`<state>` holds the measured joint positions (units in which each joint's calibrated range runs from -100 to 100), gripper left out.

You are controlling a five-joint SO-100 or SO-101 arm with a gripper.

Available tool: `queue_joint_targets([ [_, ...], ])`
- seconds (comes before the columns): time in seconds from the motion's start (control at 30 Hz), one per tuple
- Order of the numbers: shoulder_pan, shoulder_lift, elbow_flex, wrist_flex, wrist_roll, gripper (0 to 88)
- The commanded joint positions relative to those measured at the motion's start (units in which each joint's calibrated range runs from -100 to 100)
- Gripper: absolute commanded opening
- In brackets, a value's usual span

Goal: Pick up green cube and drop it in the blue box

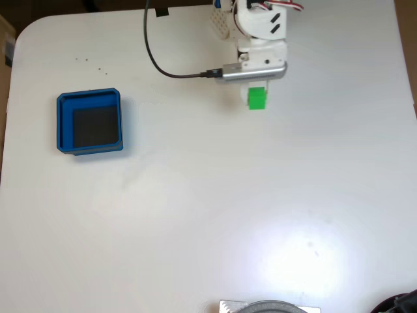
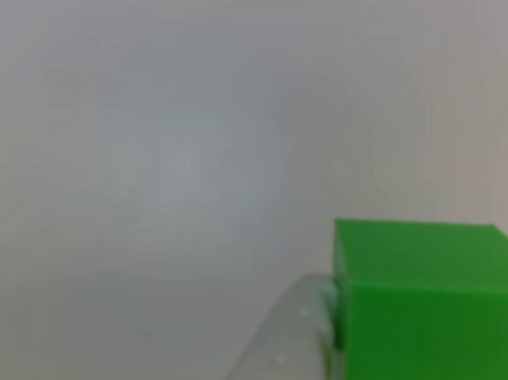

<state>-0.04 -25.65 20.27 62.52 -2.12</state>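
Observation:
The green cube sits at the top centre of the fixed view, just below the white arm's wrist. It sticks out from under the silver wrist camera. My gripper is shut on the cube. In the other view the cube is large at the lower right, and a clear fingertip presses against its left face. The second finger is out of frame. The blue box with its dark floor lies far to the left on the table, with nothing inside.
A black cable loops from the top edge to the wrist camera. The white table stretches bare between cube and box. A grey round object pokes in at the bottom edge, a dark one at the bottom right corner.

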Motion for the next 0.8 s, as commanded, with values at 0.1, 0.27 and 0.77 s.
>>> queue_joint_targets([
  [0.1,16.91,-2.45,-3.03,-0.51,0.15,6.1],
  [0.27,27.36,-2.28,-3.03,-0.59,0.15,6.1],
  [0.77,35.61,-0.19,-2.85,-4.1,0.15,6.2],
])
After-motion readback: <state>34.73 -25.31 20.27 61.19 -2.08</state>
